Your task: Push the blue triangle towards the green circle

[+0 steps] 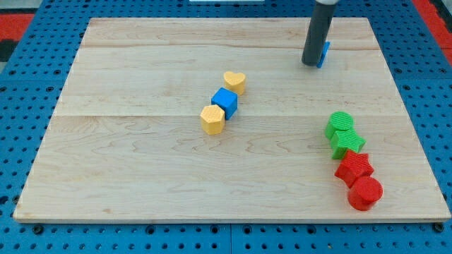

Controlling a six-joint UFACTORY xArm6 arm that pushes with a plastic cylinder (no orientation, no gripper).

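Note:
The blue triangle [324, 54] lies near the view's top right, mostly hidden behind my rod; only a blue sliver shows on the rod's right side. My tip [310, 64] rests on the board right against the triangle's left side. The green circle [340, 122] lies at the view's right, well below the triangle, touching a green star [347, 142] just below it.
A red star [354, 168] and a red circle [365, 193] continue the column below the green star. A diagonal row in the middle holds a yellow heart [234, 82], a blue cube [224, 101] and a yellow hexagon [212, 119]. The wooden board [141, 176] ends close to the red circle.

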